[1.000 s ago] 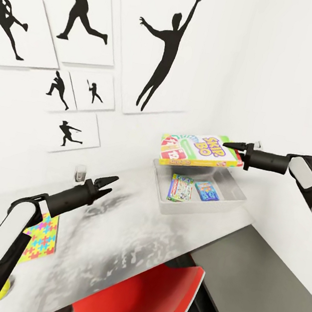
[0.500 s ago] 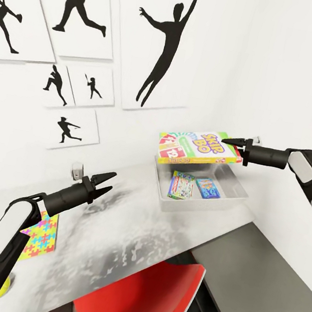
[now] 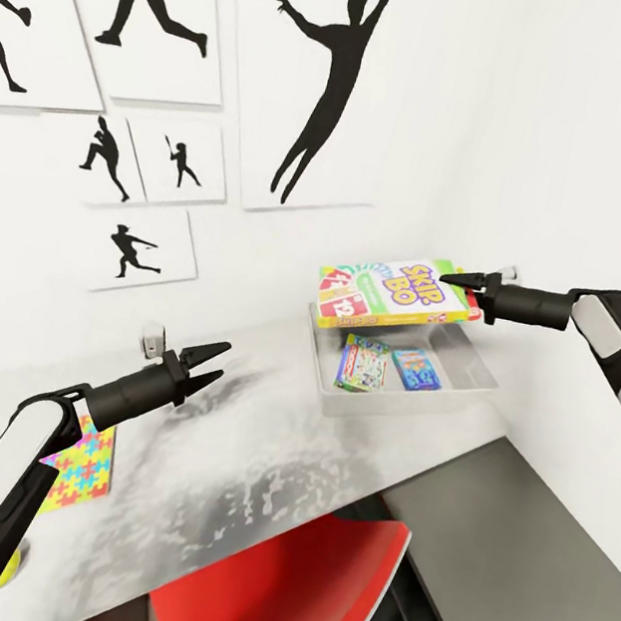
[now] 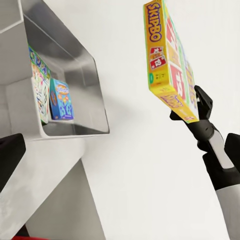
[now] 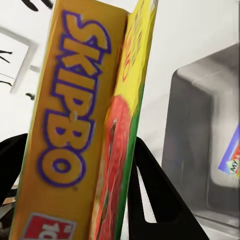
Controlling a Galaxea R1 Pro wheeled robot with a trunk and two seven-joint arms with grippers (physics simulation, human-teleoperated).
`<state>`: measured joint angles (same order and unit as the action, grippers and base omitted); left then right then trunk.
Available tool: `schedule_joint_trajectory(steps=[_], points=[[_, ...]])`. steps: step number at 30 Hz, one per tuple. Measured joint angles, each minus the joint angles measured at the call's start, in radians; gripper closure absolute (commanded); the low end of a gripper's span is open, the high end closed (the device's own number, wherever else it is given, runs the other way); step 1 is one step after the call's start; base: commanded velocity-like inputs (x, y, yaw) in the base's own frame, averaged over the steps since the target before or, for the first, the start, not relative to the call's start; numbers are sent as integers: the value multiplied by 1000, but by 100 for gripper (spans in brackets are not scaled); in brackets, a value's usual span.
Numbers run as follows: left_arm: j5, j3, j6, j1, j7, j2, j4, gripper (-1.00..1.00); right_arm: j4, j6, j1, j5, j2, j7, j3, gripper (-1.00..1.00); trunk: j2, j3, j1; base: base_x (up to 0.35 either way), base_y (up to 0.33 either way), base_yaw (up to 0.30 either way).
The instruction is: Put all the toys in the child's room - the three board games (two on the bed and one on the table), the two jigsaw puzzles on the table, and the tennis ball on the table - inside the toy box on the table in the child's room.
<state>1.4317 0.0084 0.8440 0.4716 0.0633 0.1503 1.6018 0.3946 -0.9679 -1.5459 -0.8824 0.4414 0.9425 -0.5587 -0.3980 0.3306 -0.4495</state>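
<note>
My right gripper (image 3: 462,279) is shut on the right edge of the rainbow SKIP-BO board game (image 3: 394,294), holding it roughly flat in the air above the light-grey toy box (image 3: 470,383) at the table's far right end. Inside the toy box lie the white-green Monopoly box (image 3: 362,364) and a blue board game (image 3: 414,368). The held SKIP-BO box (image 4: 167,60) and the toy box (image 4: 75,65) also appear in the left wrist view, and its spine (image 5: 70,125) is close up in the right wrist view. My left gripper (image 3: 210,354) hangs open over the table's middle. A colourful jigsaw puzzle (image 3: 83,464) lies behind my left forearm.
The pale grey table (image 3: 255,463) runs along a white wall with black baseball-player silhouettes (image 3: 329,81). A red chair (image 3: 304,592) is tucked at the table's near edge. A lower dark-grey cabinet top (image 3: 530,570) sits at the right. A small wrist camera (image 3: 153,342) is behind the left gripper.
The head view has shifted slightly. My right gripper has held the SKIP-BO box almost still over the toy box. The left arm has barely moved.
</note>
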Motion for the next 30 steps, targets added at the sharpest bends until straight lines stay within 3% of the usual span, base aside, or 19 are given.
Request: schedule_joint_trajectory(steps=[9, 13, 16, 21, 30], points=[[3, 8, 4, -2, 6, 3, 1, -100, -2, 16, -18, 11, 0, -1, -1, 100, 0, 15, 0, 0, 0, 0], [15, 43, 24, -10, 30, 14, 3, -100, -3, 27, -22, 13, 1, 0, -1, 100, 0, 21, 0, 0, 0, 0], [49, 90, 52, -25, 73, 20, 3, -100, -3, 36, -23, 19, 2, 1, -2, 100, 0, 26, 0, 0, 0, 0], [84, 132, 71, -41, 109, 25, 2, -100, -2, 42, -24, 42, 1, 5, -2, 100, 0, 34, 0, 0, 0, 0], [102, 152, 81, -49, 127, 27, 1, -100, -2, 44, -29, 66, 1, 9, -2, 100, 0, 49, 0, 0, 0, 0]])
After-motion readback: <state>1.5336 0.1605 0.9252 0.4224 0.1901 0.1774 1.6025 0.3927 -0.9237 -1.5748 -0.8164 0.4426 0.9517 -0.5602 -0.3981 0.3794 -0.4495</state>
